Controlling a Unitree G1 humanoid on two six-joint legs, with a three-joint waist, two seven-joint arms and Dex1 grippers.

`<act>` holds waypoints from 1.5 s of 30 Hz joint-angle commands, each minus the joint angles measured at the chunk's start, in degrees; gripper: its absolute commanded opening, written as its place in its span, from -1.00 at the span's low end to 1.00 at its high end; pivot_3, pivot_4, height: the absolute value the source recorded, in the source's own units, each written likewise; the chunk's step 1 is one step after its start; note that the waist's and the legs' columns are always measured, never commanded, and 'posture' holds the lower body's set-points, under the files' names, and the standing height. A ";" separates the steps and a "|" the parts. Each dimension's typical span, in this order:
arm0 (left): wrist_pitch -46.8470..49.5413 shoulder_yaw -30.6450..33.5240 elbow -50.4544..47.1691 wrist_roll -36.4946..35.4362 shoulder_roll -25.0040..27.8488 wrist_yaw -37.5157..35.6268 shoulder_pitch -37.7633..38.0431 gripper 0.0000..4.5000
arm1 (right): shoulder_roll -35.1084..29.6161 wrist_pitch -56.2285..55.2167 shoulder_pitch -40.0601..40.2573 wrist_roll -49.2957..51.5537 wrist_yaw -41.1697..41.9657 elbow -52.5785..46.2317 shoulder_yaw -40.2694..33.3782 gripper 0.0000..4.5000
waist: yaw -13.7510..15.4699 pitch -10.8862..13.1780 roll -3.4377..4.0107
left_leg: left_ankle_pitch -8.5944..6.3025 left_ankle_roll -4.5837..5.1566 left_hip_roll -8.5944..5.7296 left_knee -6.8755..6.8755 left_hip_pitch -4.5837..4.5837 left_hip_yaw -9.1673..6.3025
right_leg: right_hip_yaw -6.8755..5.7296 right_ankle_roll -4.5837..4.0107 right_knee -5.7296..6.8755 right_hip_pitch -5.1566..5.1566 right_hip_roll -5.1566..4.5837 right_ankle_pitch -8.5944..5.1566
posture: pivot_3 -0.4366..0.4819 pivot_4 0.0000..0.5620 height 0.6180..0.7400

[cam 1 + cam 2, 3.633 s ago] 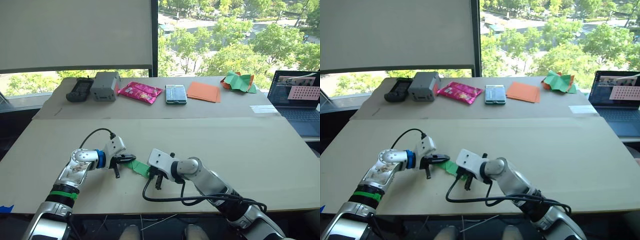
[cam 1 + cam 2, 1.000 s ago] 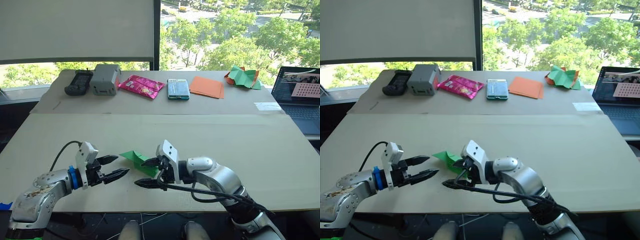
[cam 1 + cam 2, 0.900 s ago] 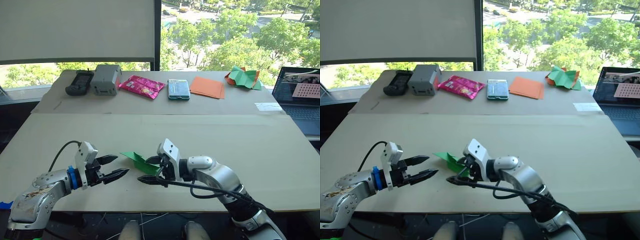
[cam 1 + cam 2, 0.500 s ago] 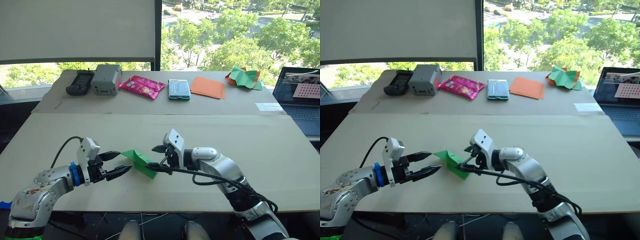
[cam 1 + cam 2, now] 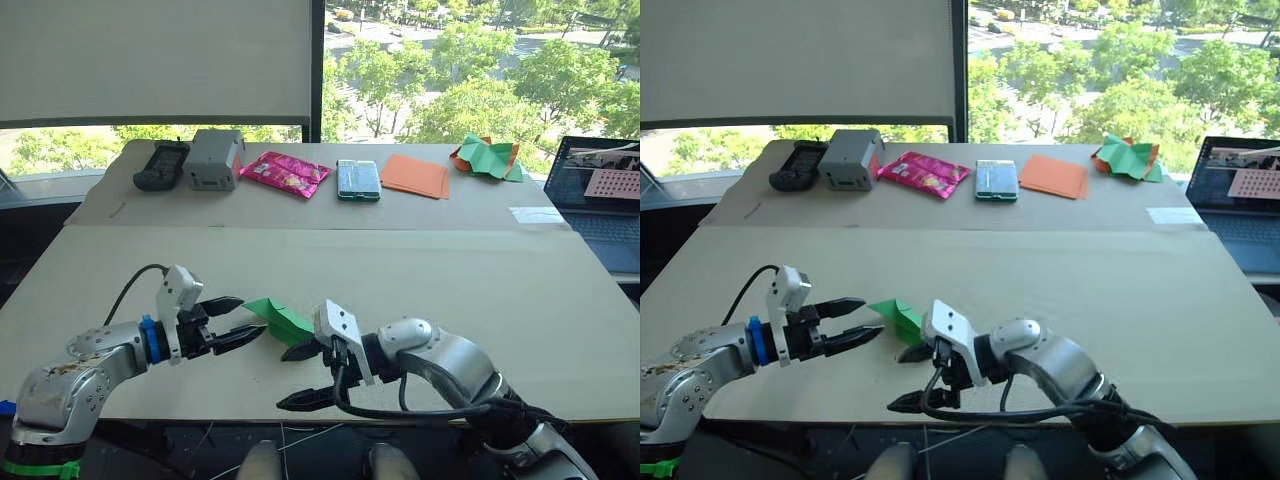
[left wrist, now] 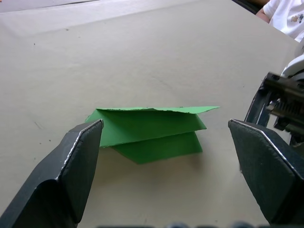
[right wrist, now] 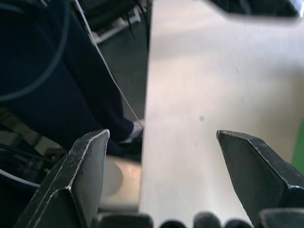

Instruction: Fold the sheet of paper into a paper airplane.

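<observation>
Near the desk's front edge I see the folded paper airplane lying free between my left gripper and right gripper, both jaws apart.

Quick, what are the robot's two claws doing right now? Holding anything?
Left gripper: open, holding nothing, aimed at the folded bright green paper lying on the table.
Right gripper: open, holding nothing.

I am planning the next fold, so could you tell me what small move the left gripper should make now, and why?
Probably ease the left gripper back a little, still open, while the right gripper takes the sheet of paper. It is open and aimed at the folded sheet, which lies free on the table, while the open right gripper is close beside it.
</observation>
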 commanded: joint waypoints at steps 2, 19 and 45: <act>2.43 0.90 -4.06 -2.62 0.75 1.78 -0.74 1.00 | 2.65 -4.80 -0.02 -3.96 -5.33 0.53 -1.86 0.79 | -0.12 -0.01 -0.01 | 0.01 0.01 0.00 0.00 0.00 0.01 | 0.02 0.01 0.08 0.01 0.00 0.01 | -0.05 -0.47 0.44; -1.07 1.69 -1.74 -2.19 0.96 0.42 1.86 1.00 | 9.86 -4.60 -5.88 -5.31 -12.40 12.58 -10.30 0.79 | -0.18 -0.02 -0.03 | 0.01 0.02 0.00 -0.01 0.13 0.00 | 0.18 0.01 0.15 0.09 0.13 0.02 | -0.05 -0.47 0.44; -11.41 4.05 3.60 1.85 4.49 -9.22 6.89 1.00 | 3.60 -13.77 -12.52 -17.54 -8.16 11.15 -5.00 0.42 | -0.68 0.02 0.04 | 0.01 0.02 0.01 -0.02 0.10 0.01 | 0.23 0.01 0.15 0.05 0.16 0.02 | -0.05 -0.47 0.44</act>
